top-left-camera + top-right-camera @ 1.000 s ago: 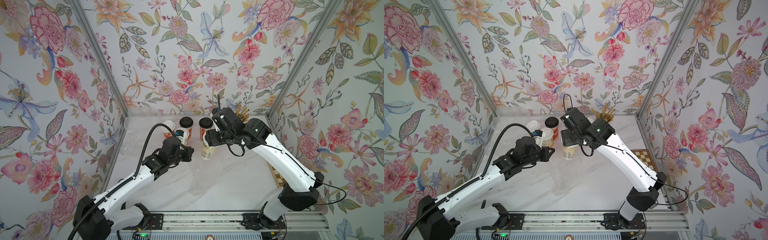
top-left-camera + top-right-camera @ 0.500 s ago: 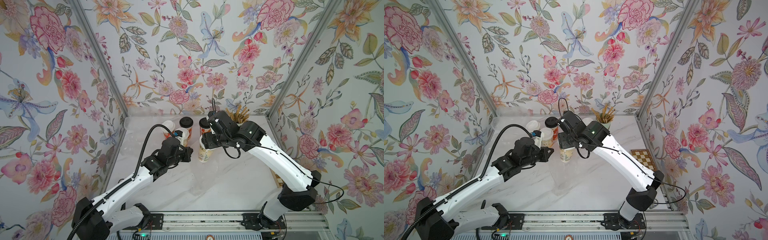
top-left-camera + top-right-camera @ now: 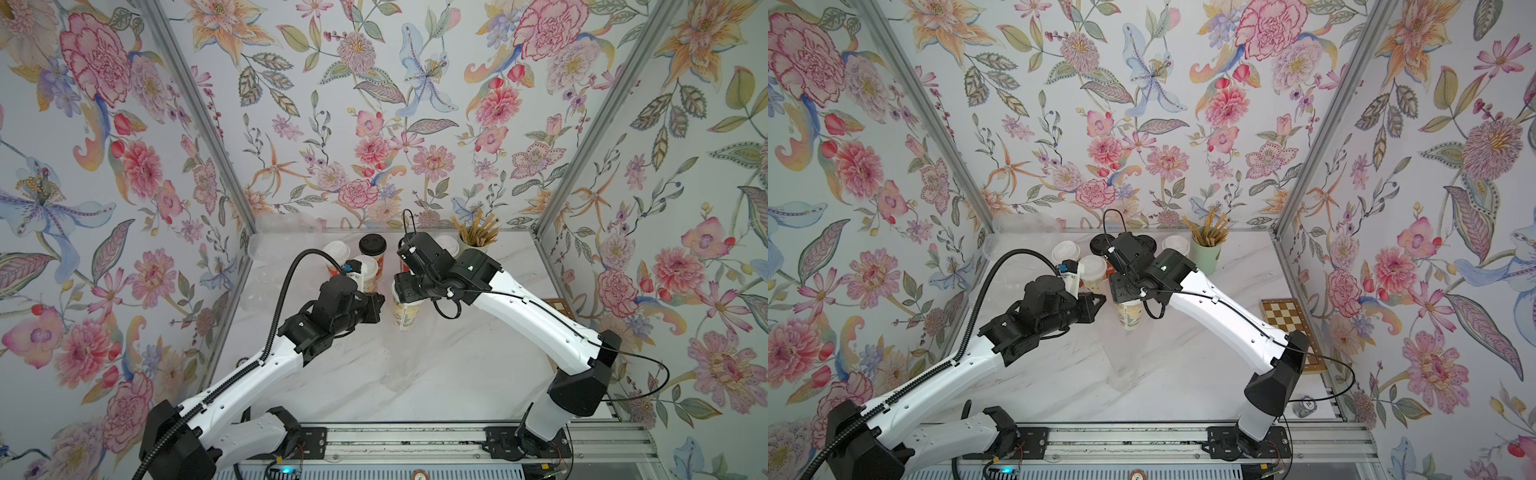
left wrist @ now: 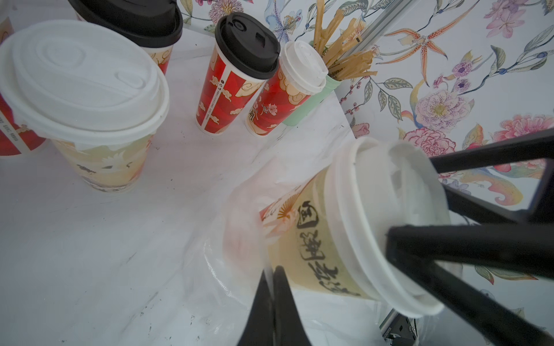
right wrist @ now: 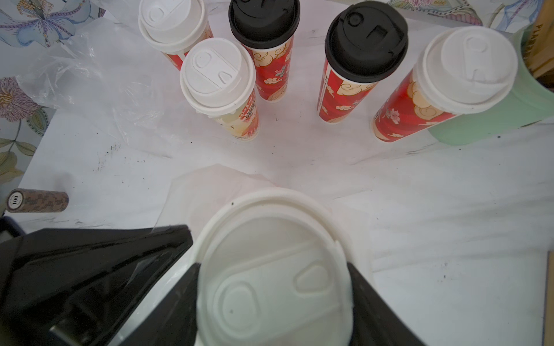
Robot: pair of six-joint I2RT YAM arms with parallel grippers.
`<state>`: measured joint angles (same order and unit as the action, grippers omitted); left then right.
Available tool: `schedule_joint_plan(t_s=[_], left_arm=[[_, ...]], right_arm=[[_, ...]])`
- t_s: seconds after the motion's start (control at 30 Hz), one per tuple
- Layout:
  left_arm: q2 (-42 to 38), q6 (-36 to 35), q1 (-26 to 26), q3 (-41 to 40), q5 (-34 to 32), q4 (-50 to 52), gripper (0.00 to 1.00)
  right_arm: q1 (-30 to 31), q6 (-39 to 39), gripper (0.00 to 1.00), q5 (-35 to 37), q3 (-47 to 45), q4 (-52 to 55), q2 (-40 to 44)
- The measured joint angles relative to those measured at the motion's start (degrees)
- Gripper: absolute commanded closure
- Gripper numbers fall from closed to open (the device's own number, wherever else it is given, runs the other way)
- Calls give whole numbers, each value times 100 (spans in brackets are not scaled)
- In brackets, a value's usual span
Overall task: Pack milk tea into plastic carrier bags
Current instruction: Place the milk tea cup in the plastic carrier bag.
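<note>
Right gripper clamps the beige milk tea cup by its lid rim. Left gripper is just beside it, pressed together on the carrier bag edge (thin film). Other cups stand beyond the grippers, with open table in front.

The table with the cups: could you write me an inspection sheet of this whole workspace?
Surface: white marble table, dark specks.
Job's things: beige cup tilted, base seemingly inside a clear bag; five more cups standing behind; spare bags crumpled in a corner.
Clutter: green cup of straws, chessboard, small brown roll.
Grippers: right fingers clamp the beige cup's lid; left fingers shut on the bag's edge.
Cables: black hose on left arm, thin wire on right arm; nothing snagged.
Surroundings: flowered walls, metal rail in front.
</note>
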<state>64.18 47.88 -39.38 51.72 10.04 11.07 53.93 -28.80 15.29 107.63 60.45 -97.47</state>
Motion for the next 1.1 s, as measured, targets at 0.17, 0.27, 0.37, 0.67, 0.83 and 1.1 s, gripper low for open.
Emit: schedule_joint_plan(t_s=[0.17,0.27,0.37,0.67,0.83,1.1], left_arm=[[-90,83,0,-13,24,-138,96],[-149,105,0,-11,24,-219,96],[-192,105,0,-9,24,-223,96],[-306,103,9,138,24,-184,95],[-319,74,57,273,24,-70,94],[-17,-179,155,313,44,227,74]], right_arm=[[-13,-2,42,-22,-251,-199,-96],[-48,-2,42,-28,-415,-284,-96],[-111,-2,42,-28,-588,-361,-96],[-269,-17,42,-26,-977,-520,-94],[-337,-44,41,-31,-1257,-778,-90],[-345,-197,33,83,-1681,-1161,-76]])
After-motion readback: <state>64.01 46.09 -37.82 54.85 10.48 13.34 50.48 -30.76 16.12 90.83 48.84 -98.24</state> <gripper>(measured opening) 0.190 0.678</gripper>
